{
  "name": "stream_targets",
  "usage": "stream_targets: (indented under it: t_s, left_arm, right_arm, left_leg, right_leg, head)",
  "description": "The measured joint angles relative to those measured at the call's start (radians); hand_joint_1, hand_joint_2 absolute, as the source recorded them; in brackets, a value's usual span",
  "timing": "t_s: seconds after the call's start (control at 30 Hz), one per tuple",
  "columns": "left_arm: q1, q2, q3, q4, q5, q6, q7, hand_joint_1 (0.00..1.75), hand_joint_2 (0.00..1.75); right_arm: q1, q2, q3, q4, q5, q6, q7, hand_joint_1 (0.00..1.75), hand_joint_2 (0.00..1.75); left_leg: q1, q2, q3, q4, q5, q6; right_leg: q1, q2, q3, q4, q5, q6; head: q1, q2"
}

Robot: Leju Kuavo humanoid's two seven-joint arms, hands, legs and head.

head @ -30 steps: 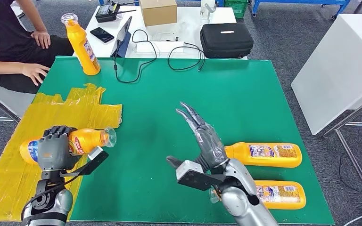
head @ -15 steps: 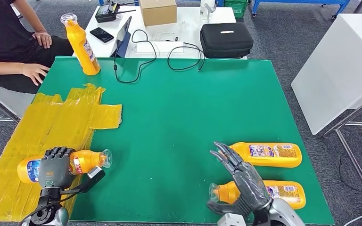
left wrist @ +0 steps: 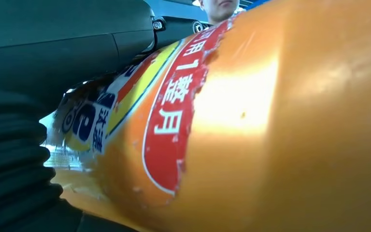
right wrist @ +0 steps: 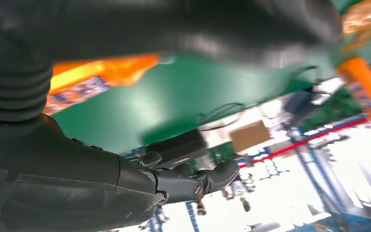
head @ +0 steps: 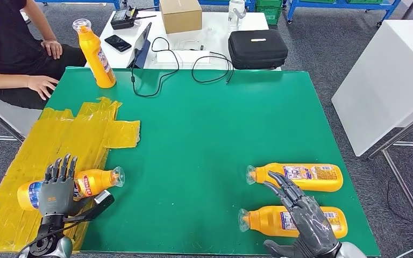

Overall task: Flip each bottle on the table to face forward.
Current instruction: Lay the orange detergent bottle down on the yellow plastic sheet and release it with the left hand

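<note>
Head view. Four orange plastic bottles on the green table. The left bottle lies on its side at the edge of the crinkled yellow sheet, long axis across the table, clear cap pointing right toward the table's middle. The left hand is over its labelled middle, fingers straight and spread upward, gripping nothing; a second ago those fingers were curled round the bottle and held it higher up the sheet. The two right-side bottles lie parallel, caps pointing left: far bottle and near bottle, both glossy with printed labels. The right hand hovers over the near bottle, fingers extended and apart, empty; it has dropped from the raised pose at mid-table seen a second ago. A fourth bottle stands upright at the far left corner, cap up. A seated person's hand rests beside that corner.

Left wrist view. The left bottle is very close, smooth orange wall, red-and-blue label partly peeled.

Right wrist view. Blurred; the dark fingers are extended with nothing between them, above the green table.
</note>
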Motion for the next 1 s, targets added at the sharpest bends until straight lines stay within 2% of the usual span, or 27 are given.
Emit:
stream_targets:
  t_s: [0.4,0.63,0.77,0.87,1.0]
  left_arm:
    - [0.026,0.000,0.012,-0.012,0.111,0.003,-0.088,0.00,0.00]
    - [0.037,0.000,0.012,-0.019,0.117,0.004,-0.094,0.00,0.00]
    - [0.055,-0.001,0.013,-0.050,0.201,-0.009,-0.152,0.00,0.00]
    - [0.092,-0.012,0.023,-0.133,0.376,-0.093,-0.240,0.00,0.00]
    - [0.151,-0.047,0.054,-0.309,0.639,-0.306,-0.338,0.00,0.00]
  right_arm:
    - [0.112,-0.075,-0.086,-0.031,0.027,-0.030,0.079,0.00,1.75]
    - [0.131,-0.092,-0.104,-0.042,0.027,-0.030,0.083,0.00,1.75]
    - [0.142,-0.105,-0.109,-0.050,0.025,-0.029,0.114,0.00,1.75]
    - [0.176,-0.129,-0.116,-0.061,0.035,-0.032,0.162,0.00,1.75]
    - [0.224,-0.150,-0.111,-0.074,0.082,-0.071,0.242,0.00,1.75]
  left_leg:
    - [-0.003,-0.001,0.001,0.000,-0.002,0.003]
    - [-0.003,-0.001,0.001,0.000,-0.003,0.003]
    - [-0.003,0.000,0.001,0.000,-0.003,0.003]
    - [-0.003,-0.001,0.000,0.000,-0.003,0.003]
    - [-0.004,-0.001,0.000,0.000,-0.005,0.004]
  right_leg:
    - [-0.003,0.000,0.005,0.000,-0.001,0.004]
    - [-0.003,0.000,0.004,0.000,-0.001,0.004]
    - [-0.003,0.000,0.004,0.000,-0.001,0.004]
    - [-0.003,0.000,0.004,0.000,-0.002,0.005]
    - [-0.005,0.000,0.004,0.000,-0.003,0.007]
  head:
    - [0.000,0.000]
    - [0.000,0.000]
    - [0.000,0.000]
    - [0.000,0.000]
    - [0.000,0.000]
